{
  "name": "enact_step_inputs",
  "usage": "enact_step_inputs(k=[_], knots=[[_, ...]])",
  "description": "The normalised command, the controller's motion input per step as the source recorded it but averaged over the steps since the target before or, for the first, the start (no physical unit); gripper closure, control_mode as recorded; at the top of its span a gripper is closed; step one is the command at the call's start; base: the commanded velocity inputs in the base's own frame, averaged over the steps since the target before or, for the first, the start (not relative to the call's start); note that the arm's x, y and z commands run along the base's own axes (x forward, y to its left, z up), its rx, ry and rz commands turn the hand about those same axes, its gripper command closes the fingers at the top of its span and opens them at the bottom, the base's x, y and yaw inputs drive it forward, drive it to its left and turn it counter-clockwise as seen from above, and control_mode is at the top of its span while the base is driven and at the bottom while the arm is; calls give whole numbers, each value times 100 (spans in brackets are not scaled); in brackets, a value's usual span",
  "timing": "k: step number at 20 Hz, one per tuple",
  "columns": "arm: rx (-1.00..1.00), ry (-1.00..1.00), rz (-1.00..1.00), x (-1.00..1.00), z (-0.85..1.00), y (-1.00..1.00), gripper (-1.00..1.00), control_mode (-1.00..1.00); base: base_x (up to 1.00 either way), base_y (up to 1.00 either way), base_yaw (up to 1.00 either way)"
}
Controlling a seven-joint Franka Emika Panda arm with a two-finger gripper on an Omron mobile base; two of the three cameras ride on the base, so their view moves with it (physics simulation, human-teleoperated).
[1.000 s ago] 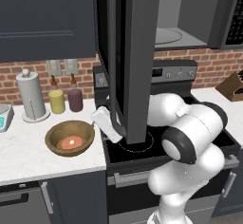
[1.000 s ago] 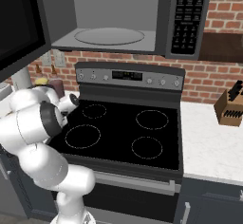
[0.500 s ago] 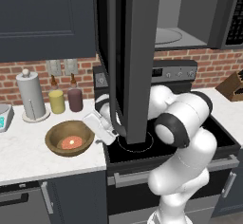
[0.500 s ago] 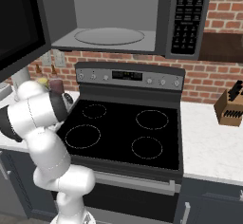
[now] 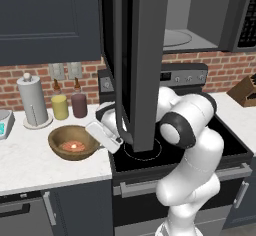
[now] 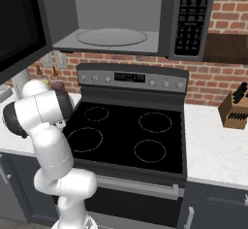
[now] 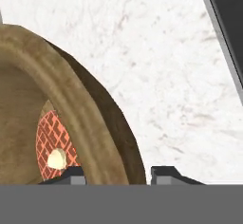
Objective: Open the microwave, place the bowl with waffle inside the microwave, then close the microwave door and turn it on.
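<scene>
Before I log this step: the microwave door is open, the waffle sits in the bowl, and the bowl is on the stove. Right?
Not quite. The bowl stands on the white counter left of the stove, as the left base view shows. The microwave door is open and the waffle lies in the bowl.

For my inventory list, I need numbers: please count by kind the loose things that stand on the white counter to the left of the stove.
Bowl, holding a waffle: 1
Paper towel roll: 1
Bottles, one yellow and one dark purple: 2
Pale object at the left picture edge, kind unclear: 1
Total: 5
</scene>
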Motion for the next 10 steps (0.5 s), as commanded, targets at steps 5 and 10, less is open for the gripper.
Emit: enact_step_inputs(k=[5,10], knots=[[0,0,0,-2,-6,8,100,-100,0,0,0],[0,-2,0,-54,0,0,100,-100,0,0,0]])
